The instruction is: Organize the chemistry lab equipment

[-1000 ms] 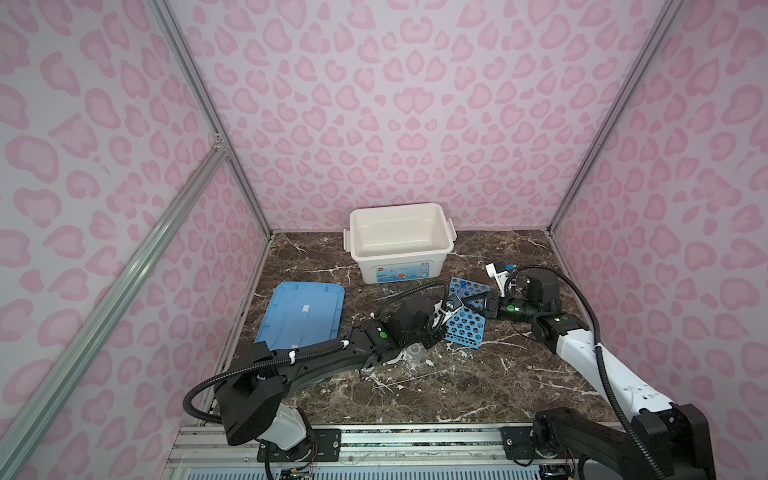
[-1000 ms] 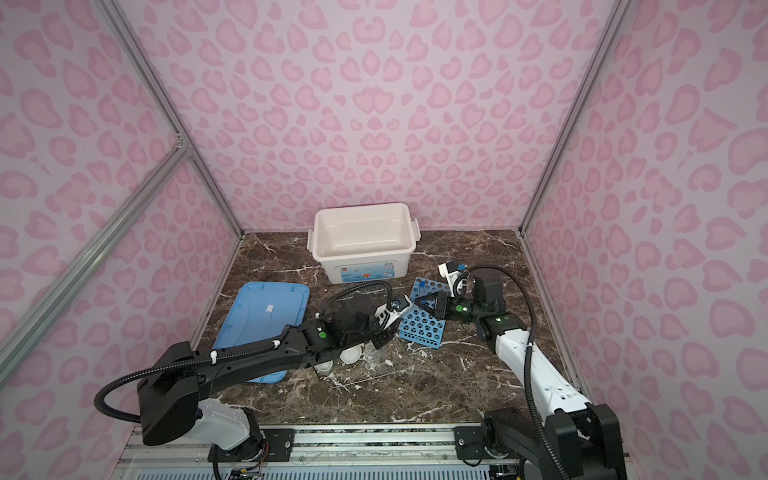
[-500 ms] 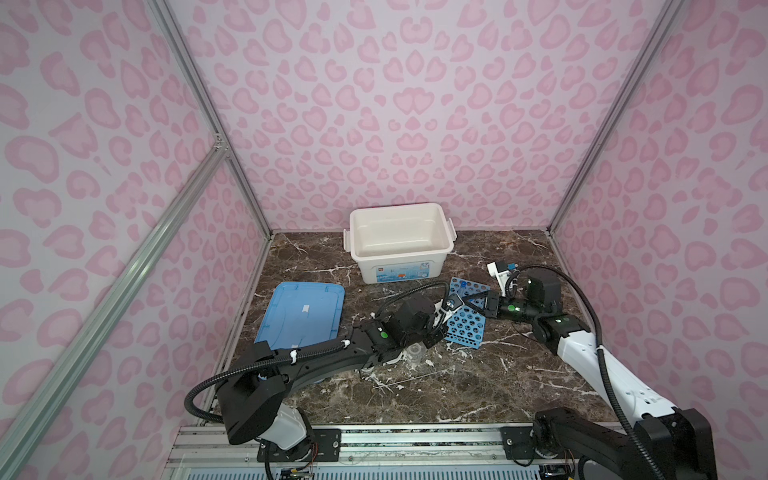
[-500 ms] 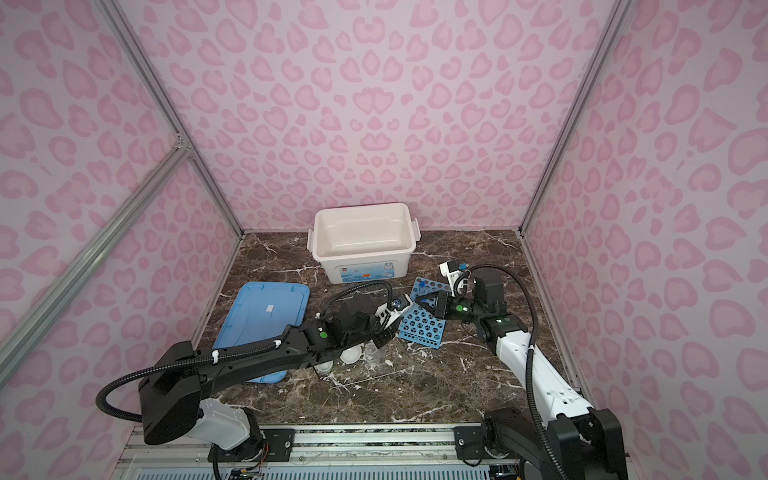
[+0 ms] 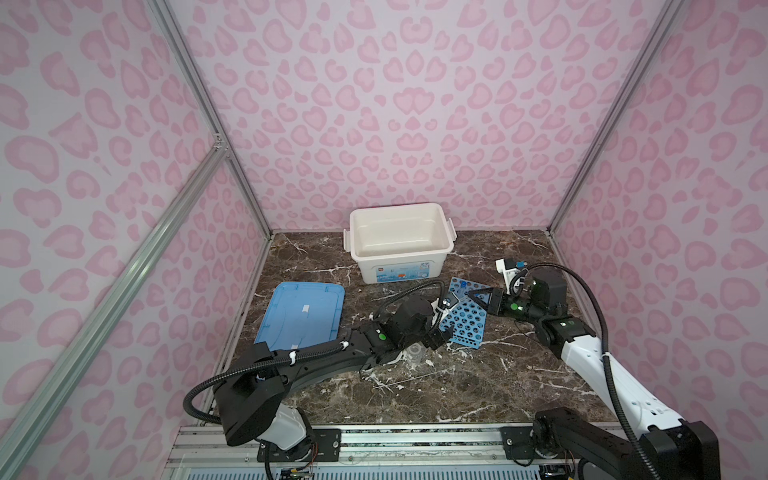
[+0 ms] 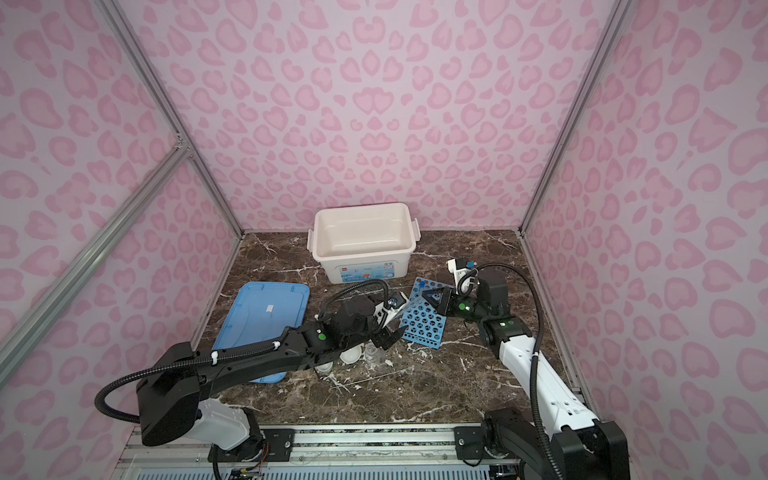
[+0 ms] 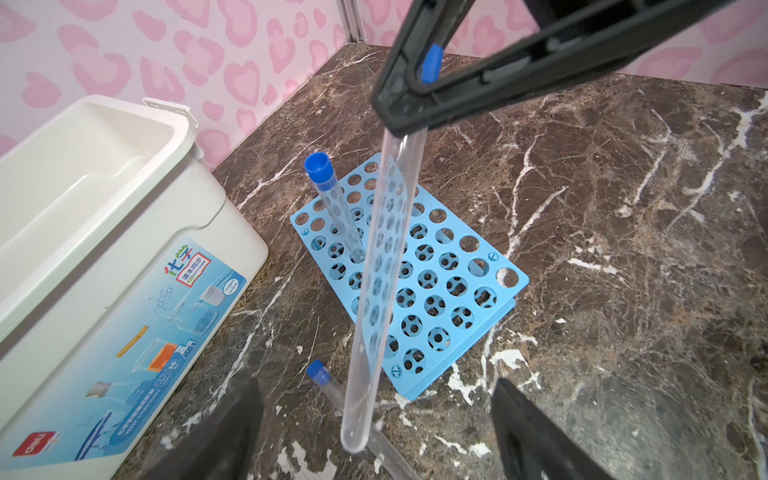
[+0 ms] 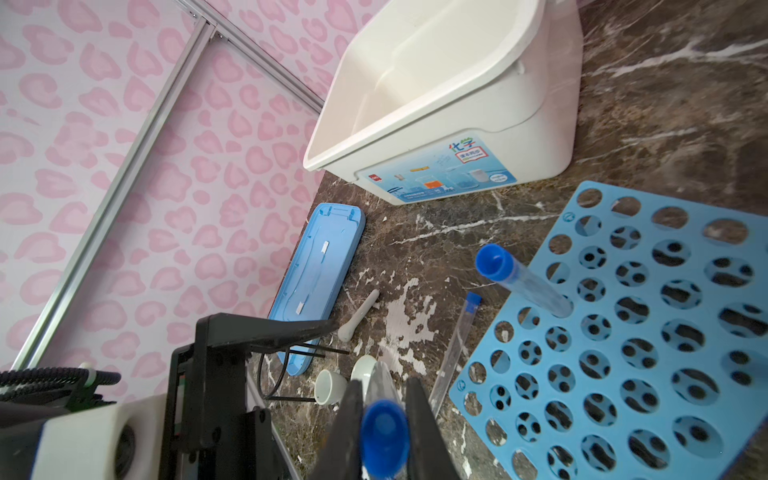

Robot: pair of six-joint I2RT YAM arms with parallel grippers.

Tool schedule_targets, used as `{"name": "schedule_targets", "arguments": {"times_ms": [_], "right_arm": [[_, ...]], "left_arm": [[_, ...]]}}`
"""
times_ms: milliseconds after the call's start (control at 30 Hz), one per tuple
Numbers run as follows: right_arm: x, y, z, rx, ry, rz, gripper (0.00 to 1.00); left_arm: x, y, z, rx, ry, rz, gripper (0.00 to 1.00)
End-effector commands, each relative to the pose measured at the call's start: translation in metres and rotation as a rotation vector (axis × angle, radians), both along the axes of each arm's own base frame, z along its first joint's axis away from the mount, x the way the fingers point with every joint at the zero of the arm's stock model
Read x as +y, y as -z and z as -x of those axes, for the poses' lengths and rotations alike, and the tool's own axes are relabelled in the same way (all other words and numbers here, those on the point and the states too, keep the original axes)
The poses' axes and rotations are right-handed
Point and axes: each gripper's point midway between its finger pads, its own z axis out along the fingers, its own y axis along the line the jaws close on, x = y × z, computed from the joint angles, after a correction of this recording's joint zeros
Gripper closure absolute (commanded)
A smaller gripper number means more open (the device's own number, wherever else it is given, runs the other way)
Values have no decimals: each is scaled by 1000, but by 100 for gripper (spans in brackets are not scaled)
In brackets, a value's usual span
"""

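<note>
My right gripper [image 8: 384, 390] is shut on a clear blue-capped tube [image 7: 382, 270], gripping just below its cap [image 8: 384, 432]. The tube hangs slanted over the left edge of the blue perforated rack [image 5: 461, 324]. Its round end hangs between the wide-apart fingers of my open left gripper [image 7: 376, 403], touching neither. A second tube [image 7: 332, 203] stands in the rack, and a third tube [image 8: 457, 349] lies on the table beside it. In the right wrist view, a white pestle [image 8: 361, 311], white cup [image 8: 330, 386], shallow dish [image 8: 360, 368] and black wire ring stand [image 8: 274, 374] lie beyond.
The large white storage box [image 5: 401, 206] stands open at the back centre. The flat blue lid [image 5: 303, 316] lies on the left. A small clear beaker [image 6: 372, 353] sits by my left arm. Both grippers meet over the rack's left edge [image 6: 409, 316].
My left gripper has opened wide and let go of the tube. The right gripper stays shut on the tube's capped end and has barely moved.
</note>
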Motion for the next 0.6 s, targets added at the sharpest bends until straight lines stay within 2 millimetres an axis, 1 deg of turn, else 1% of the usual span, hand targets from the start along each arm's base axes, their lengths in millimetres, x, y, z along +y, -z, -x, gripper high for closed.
{"name": "schedule_targets", "arguments": {"times_ms": [0,33,67,267,367,567], "right_arm": [[-12,3,-6,-30,74,107,87],[-13,3,-6,-38,84,136,87],[-14,2,-6,-49,94,161,87],[-16,2,-4,-93,134,361,87],[-13,1,-3,-104,143,444,88],[-1,3,-1,-132,130,604,88]], "left_arm": [[7,-15,-10,-44,-70,56,2],[8,-20,-12,-58,-87,73,0],[10,-21,-14,-66,-108,79,1],[26,-19,-26,-36,-206,98,2],[34,-16,-30,-8,-233,121,2],[48,-15,-36,21,-284,155,2]]}}
